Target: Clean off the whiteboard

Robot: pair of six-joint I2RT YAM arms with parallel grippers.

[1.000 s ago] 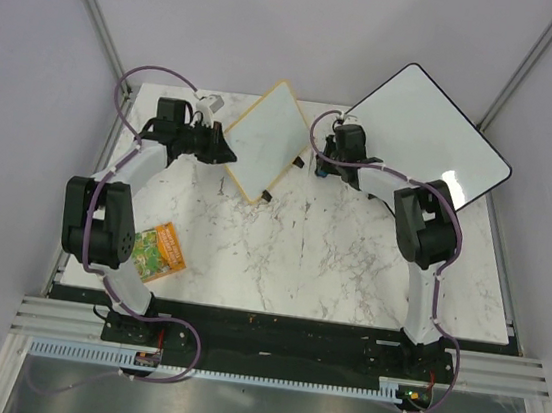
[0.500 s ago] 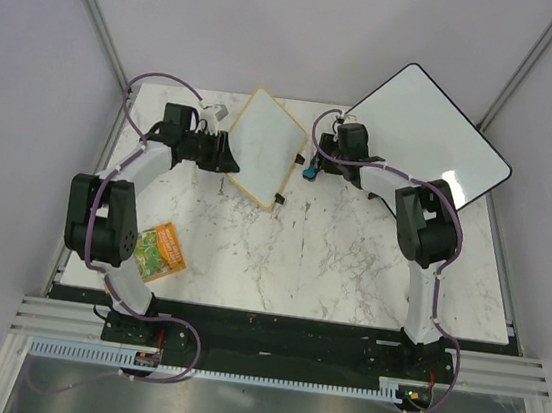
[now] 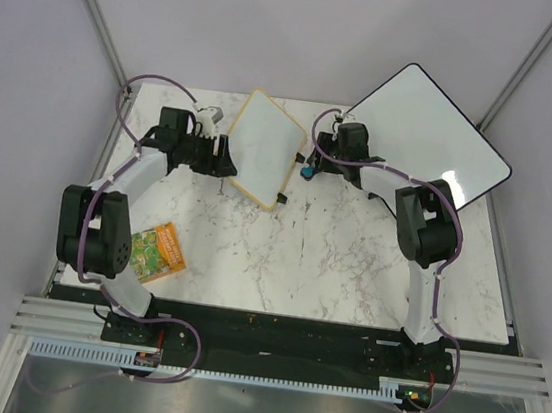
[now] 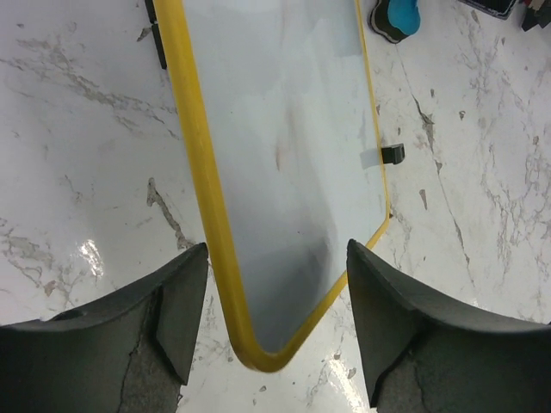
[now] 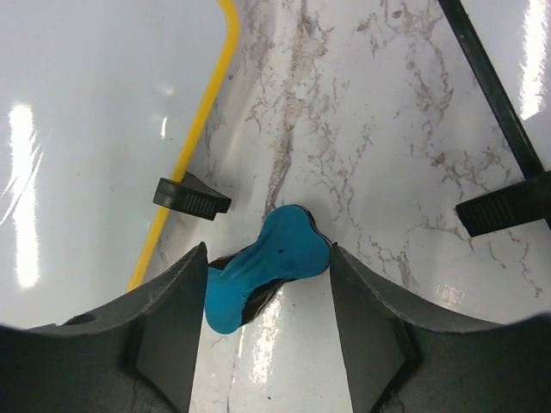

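Both grippers stood wide. The left gripper (image 4: 275, 288) straddled a corner of the whiteboard (image 4: 284, 129), which lay on the table (image 3: 350, 256). The right gripper (image 5: 267, 292) flanked a blue eraser (image 5: 274, 251) just beside it.

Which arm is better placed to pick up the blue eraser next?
Right. Its open hand hangs directly over the blue eraser, straddling it. The left hand is open at the near corner of the whiteboard, with the board lying between it and the eraser.
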